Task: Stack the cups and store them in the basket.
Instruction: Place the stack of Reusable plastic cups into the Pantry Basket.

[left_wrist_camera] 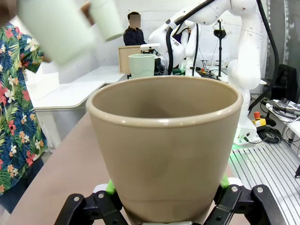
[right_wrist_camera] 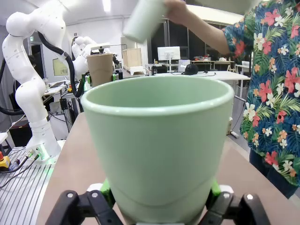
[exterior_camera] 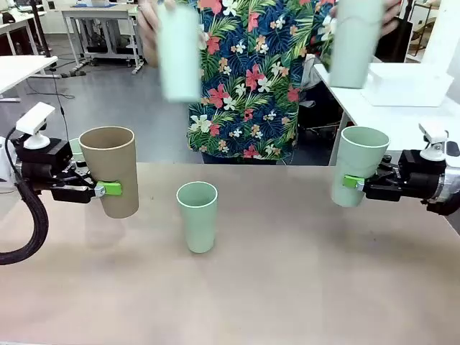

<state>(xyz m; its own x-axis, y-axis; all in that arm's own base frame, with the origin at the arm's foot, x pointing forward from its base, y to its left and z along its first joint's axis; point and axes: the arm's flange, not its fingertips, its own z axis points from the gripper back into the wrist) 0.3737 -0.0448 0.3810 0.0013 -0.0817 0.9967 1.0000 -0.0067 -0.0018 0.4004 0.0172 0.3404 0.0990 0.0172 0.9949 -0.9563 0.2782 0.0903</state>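
On the surface (exterior_camera: pixel 302 287), the lone mint cup (exterior_camera: pixel 197 215) may topple if jaws gripping the tan cup (exterior_camera: pixel 110 165) (left) or green cup (exterior_camera: pixel 361 154) (right) descend off-centre

No text, label, brand or number you can read, tan cup (exterior_camera: pixel 109 169) between the left jaws unmarked, green cup (exterior_camera: pixel 357 164) between the right jaws unmarked, monitor (right_wrist_camera: pixel 168 53) far beyond them too small to tell.

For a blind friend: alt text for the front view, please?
Two robot arms hold cups at a table: the left tool grips a tan cup, the right tool a mint cup. A third cup stands between them; a person behind holds up two more cups.
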